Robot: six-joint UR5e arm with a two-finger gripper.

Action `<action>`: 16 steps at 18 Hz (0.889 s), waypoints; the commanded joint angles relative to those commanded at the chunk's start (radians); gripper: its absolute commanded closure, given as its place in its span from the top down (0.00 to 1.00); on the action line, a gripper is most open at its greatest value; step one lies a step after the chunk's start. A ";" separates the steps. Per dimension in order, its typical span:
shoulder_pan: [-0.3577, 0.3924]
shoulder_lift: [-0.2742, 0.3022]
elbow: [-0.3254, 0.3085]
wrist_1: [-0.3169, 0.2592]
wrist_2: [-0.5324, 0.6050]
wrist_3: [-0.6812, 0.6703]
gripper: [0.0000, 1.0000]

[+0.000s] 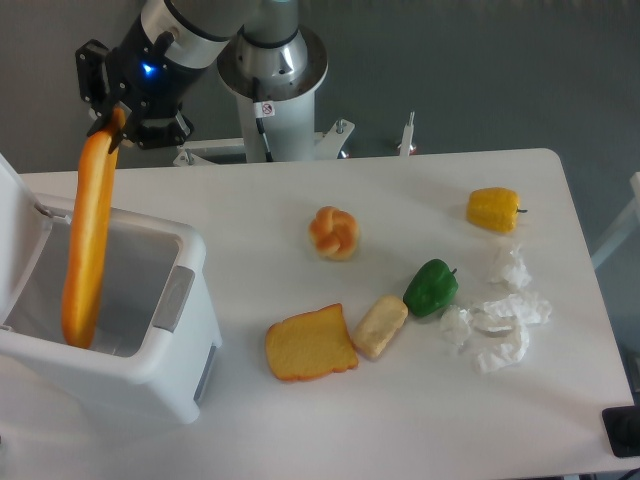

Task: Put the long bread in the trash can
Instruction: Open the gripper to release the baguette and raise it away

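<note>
Long bread (85, 235): slim, smooth, orange-yellow, hanging vertical w/ lower end inside trash can (150, 375) (boxy white plastic, lid open). Gripper (108, 125) fingers clamping its top end.

Trash can (150, 360) (left side cropped)

Long bread (86, 240) hanging into trash can (160, 365), left of toast (308, 345).

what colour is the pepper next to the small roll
Green pepper, clearest in the fixed camera view.
</note>
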 joint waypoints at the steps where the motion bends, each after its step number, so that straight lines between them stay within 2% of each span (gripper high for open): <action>1: 0.000 0.000 0.000 0.015 -0.002 -0.012 0.54; 3: 0.000 0.000 0.000 0.031 -0.003 -0.040 0.58; 5: -0.002 0.002 0.000 0.040 -0.003 -0.041 0.69; 8: 0.000 0.005 0.000 0.051 -0.003 -0.043 0.78; 12: 0.002 0.006 0.002 0.061 -0.003 -0.034 0.81; 13: 0.003 0.009 0.000 0.081 -0.002 -0.031 0.93; 14: 0.005 0.011 -0.006 0.115 0.001 -0.029 1.00; 16: 0.006 0.012 -0.032 0.182 0.002 -0.028 1.00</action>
